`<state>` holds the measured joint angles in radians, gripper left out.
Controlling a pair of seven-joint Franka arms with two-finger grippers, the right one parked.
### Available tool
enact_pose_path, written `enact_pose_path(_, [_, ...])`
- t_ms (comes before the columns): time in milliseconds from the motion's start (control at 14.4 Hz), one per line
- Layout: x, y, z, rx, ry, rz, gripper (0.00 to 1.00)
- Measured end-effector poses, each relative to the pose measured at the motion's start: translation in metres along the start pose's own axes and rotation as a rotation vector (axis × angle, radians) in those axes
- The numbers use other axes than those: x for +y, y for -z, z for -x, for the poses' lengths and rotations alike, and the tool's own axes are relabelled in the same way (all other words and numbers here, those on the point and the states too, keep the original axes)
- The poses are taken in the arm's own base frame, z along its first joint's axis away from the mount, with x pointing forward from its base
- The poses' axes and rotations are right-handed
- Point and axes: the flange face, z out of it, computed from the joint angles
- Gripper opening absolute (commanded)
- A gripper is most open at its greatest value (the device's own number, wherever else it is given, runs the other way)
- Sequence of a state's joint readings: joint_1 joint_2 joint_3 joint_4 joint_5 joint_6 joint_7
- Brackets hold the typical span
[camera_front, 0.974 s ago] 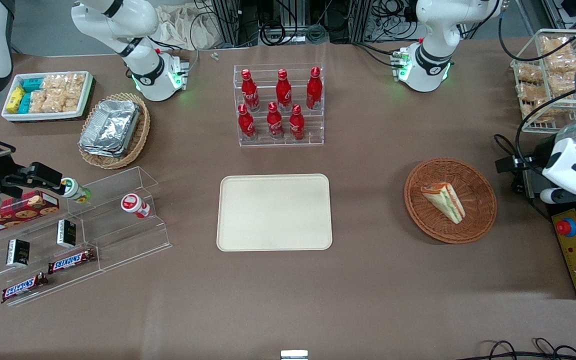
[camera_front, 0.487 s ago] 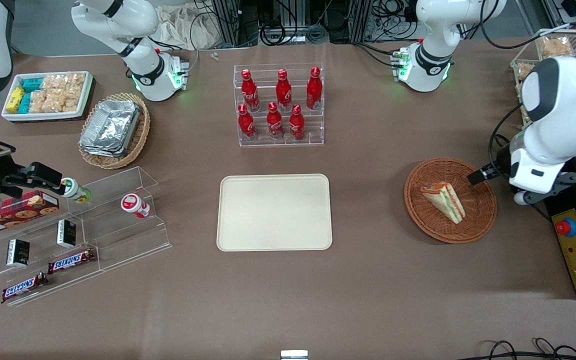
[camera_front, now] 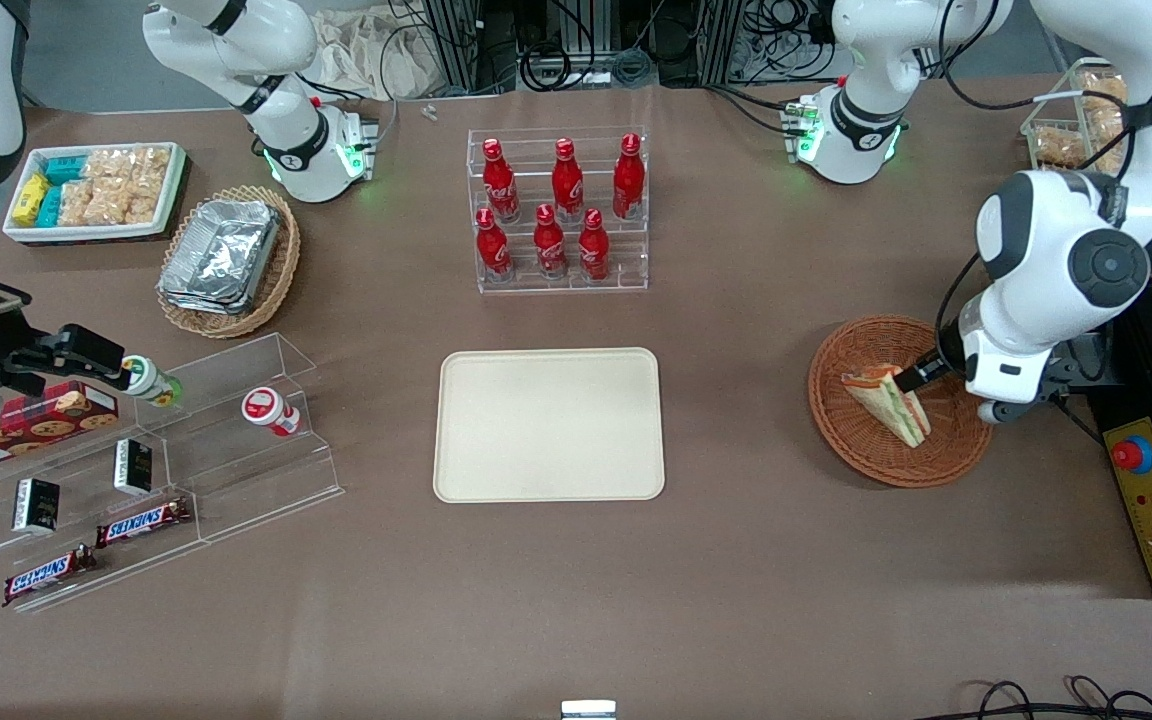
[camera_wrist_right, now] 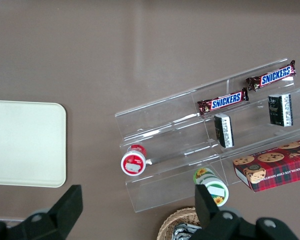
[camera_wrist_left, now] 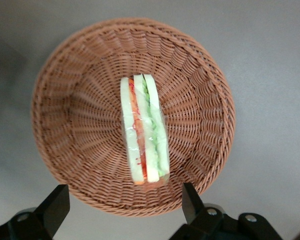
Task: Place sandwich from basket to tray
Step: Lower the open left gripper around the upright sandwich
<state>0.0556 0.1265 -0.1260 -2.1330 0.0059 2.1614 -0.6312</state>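
Now the gripper (camera_wrist_left: 125, 207) hangs above the basket (camera_front: 956, 440), fingers spread wide and holding nothing. Seen from the front, a fingertip (camera_front: 911, 378) shows at the sandwich's (camera_front: 888, 402) one o'clock edge. That sandwich lies inside the basket, near its middle. Well apart, at nine o'clock from the basket, the tray (camera_front: 549, 424) sits bare on the table (camera_front: 736, 580).

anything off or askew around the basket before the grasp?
Nothing stands out. The sandwich lies whole in the basket, wrap intact; the open gripper hovers above it. The tray sits flat and bare.
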Motion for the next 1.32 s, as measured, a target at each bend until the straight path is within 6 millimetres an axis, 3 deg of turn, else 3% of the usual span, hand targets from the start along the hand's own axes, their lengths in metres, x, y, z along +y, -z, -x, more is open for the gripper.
enact_pose_path(348, [0.004, -0.044, -0.006, -0.011, 0.061, 0.013, 1.0])
enact_pose_path(696, [0.006, -0.058, -0.005, -0.003, 0.108, 0.024, 0.97])
enact_pose_path(835, [0.007, -0.063, -0.002, -0.007, 0.109, 0.021, 0.89])
enact_pose_path(974, [0.007, -0.068, 0.002, -0.012, 0.109, 0.017, 0.74])
enact_pose_path(1043, [0.007, -0.068, 0.002, -0.013, 0.111, 0.016, 0.62])
enact_pose_path(1322, [0.007, -0.069, 0.002, -0.014, 0.115, 0.016, 0.0])
